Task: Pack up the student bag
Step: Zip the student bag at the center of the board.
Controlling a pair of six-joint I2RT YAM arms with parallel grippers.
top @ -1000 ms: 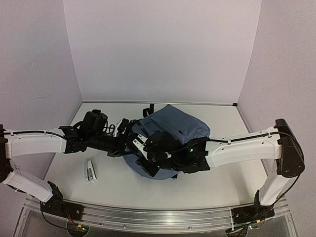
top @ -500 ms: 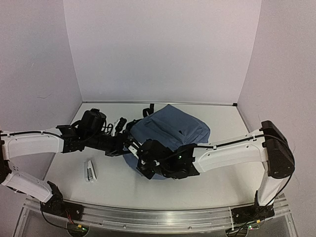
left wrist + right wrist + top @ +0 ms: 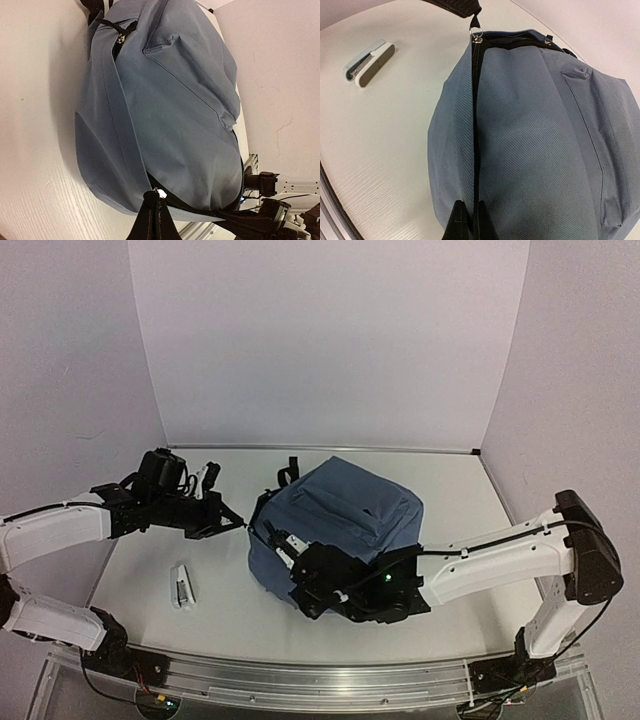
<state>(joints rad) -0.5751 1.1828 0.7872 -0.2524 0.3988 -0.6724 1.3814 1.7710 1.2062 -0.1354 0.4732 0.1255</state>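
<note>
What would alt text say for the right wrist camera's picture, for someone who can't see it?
A blue-grey backpack lies on a white table and fills most of the view, its black zipper running down to the shut right claw at the bottom edge. A small stapler lies at upper left.

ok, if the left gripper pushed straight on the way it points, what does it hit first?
The blue-grey fabric backpack. The left gripper is shut on its silver zipper pull at the bag's edge, so the fabric lies directly ahead, apparently almost touching; depth is unclear.
</note>
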